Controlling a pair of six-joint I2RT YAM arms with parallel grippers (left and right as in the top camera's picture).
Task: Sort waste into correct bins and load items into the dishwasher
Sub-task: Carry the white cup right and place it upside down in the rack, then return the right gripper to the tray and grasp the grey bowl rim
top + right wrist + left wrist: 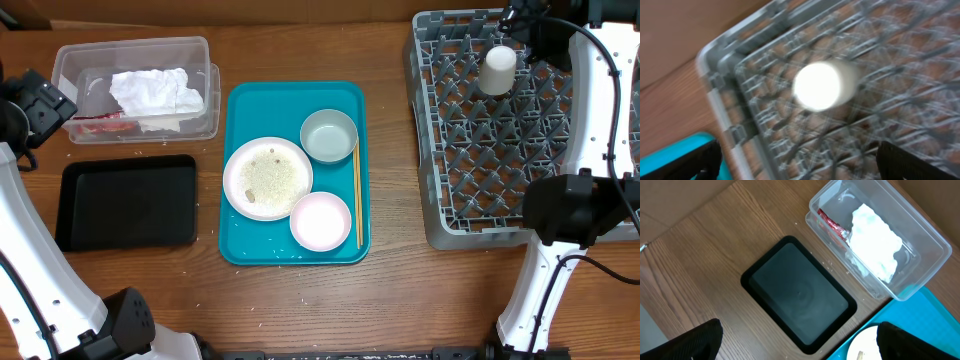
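Cup: the small white cup (497, 70) stands among the pegs, it looks mouth-down, near the far left corner of the dish rack (470, 238), nothing gripping it.
Right gripper: (800, 165) hovers over the cup, fingers spread wide, holding nothing.
Left gripper: (800, 345) also spread wide, above the black tray (800, 300).
Likely next: the pale grey bowl (328, 135), far right corner of the teal tray (240, 250).
Handling: probably light, rigid, slick and chippable; pinch its rim wall, one finger inside.
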